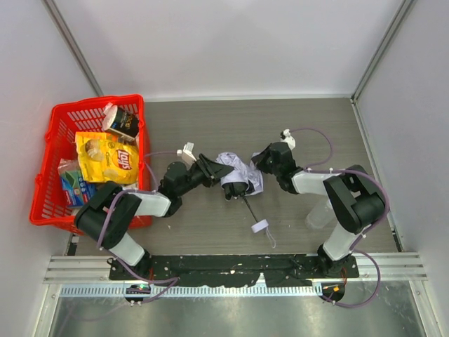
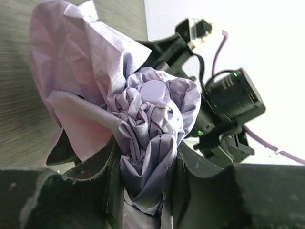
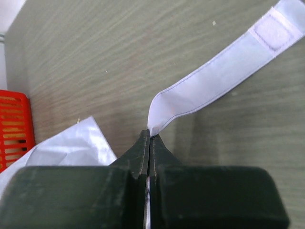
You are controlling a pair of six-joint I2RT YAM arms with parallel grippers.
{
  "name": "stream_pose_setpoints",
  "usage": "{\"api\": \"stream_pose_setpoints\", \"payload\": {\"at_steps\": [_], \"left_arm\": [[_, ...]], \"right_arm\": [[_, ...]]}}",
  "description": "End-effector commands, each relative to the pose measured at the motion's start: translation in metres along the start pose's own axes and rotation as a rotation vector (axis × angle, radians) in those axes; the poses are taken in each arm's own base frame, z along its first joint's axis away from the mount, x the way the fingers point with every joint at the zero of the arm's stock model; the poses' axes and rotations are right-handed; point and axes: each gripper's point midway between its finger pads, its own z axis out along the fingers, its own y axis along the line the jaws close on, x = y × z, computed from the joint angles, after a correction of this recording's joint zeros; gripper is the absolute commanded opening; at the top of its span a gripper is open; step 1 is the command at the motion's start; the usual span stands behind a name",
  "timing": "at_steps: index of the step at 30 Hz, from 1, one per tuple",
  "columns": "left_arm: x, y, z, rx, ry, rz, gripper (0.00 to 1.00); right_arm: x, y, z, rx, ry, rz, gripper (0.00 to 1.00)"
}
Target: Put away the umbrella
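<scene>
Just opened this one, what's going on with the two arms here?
Both arms are working on a collapsed umbrella in the middle of the table. The left gripper is clamped around the bunched canopy, while the right gripper is pinched shut on its fabric strap. The shaft and handle stick out toward the arm bases. The canopy is loose and crumpled, not yet wrapped.

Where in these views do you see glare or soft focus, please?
Left wrist: the umbrella canopy is sharp, the wall behind blown out white. Right wrist: the closure strap is crisp, the right gripper dark and soft. Top external: even light.
</scene>
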Motion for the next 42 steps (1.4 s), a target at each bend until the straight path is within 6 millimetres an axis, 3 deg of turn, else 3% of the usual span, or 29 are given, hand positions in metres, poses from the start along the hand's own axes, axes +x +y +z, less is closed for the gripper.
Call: {"api": "stream_pose_setpoints", "payload": {"at_steps": [1, 3, 8, 12, 14, 19, 28, 35, 38, 39, 40, 41, 42], "left_arm": [[-0.018, -0.062, -0.005, 0.159, -0.035, 0.122, 0.0], [-0.017, -0.051, -0.007, 0.112, -0.043, 0.123, 0.0], [-0.015, 0.018, -0.002, -0.122, -0.06, 0.055, 0.0], [-0.014, 0.067, 0.004, -0.255, -0.094, -0.011, 0.0], [-0.02, 0.079, 0.004, -0.292, -0.146, -0.008, 0.0], [-0.026, 0.095, 0.002, -0.411, -0.191, 0.039, 0.0], [-0.016, 0.136, -0.022, -0.66, -0.201, 0.013, 0.0], [-0.004, 0.152, -0.027, -0.687, -0.175, -0.024, 0.0], [-0.005, 0.148, -0.026, -0.689, -0.174, -0.02, 0.0], [-0.005, 0.148, -0.027, -0.692, -0.174, -0.02, 0.0], [-0.005, 0.148, -0.027, -0.695, -0.174, -0.022, 0.0], [-0.005, 0.147, -0.027, -0.702, -0.173, -0.027, 0.0], [-0.004, 0.148, -0.028, -0.721, -0.17, -0.032, 0.0]], "right_arm": [[-0.05, 0.04, 0.012, -0.122, -0.137, 0.009, 0.01], [-0.068, 0.055, 0.013, -0.171, -0.17, 0.007, 0.01], [-0.103, 0.083, 0.013, -0.241, -0.223, 0.033, 0.01], [-0.093, 0.075, 0.018, -0.234, -0.201, 0.03, 0.01], [-0.084, 0.063, 0.02, -0.209, -0.185, 0.035, 0.01], [-0.066, 0.035, 0.02, -0.168, -0.174, -0.006, 0.01], [-0.071, -0.012, 0.037, 0.027, -0.142, -0.187, 0.02], [-0.095, -0.012, 0.059, 0.148, -0.098, -0.384, 0.02], [-0.109, -0.022, 0.051, 0.251, -0.102, -0.459, 0.02], [-0.113, -0.025, 0.048, 0.279, -0.115, -0.472, 0.03], [-0.117, -0.031, 0.045, 0.319, -0.103, -0.506, 0.11], [-0.108, -0.044, 0.04, 0.356, -0.021, -0.567, 0.15], [-0.111, -0.036, 0.045, 0.343, 0.013, -0.585, 0.26]]}}
